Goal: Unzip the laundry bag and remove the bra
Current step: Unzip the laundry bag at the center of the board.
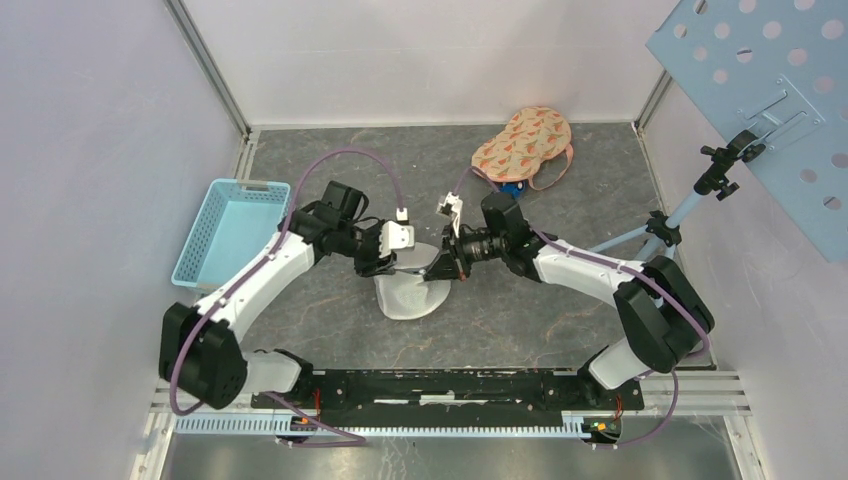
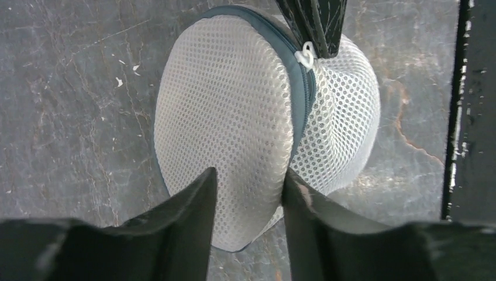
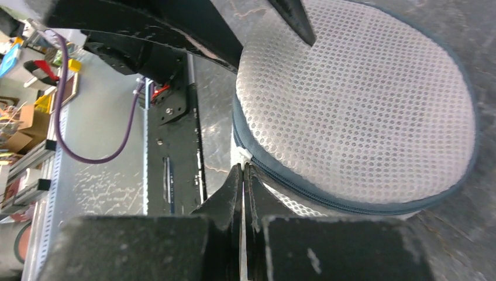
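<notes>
- We are looking at the laundry bag (image 1: 410,298), a white mesh pouch that is being held up over the middle of the grey worktop (image 1: 560,320), between the two arms.
- A dark zipper (image 2: 298,88) is running around its rim. The stretch we are seeing is lying closed, and the mesh is hiding whatever is inside.
- The left tool (image 2: 248,181) is standing with its jaws apart, straddling the near edge of the bag, with mesh bulging into the gap. We are unable to tell whether its fingers (image 2: 193,222) are pressing the fabric.
- The right tool (image 3: 243,175) is keeping its jaws pressed tight together at the bag's zippered rim. From the left wrist view it seems to be pinching the small white zipper pull (image 2: 304,57), which is sitting at the top of the bag.
- A light blue basket (image 1: 225,230) is sitting on the left side of the worktop, well apart from the bag.
- A patterned orange cloth item (image 1: 525,140) is lying at the back, near the rear wall, also well apart from the bag.
</notes>
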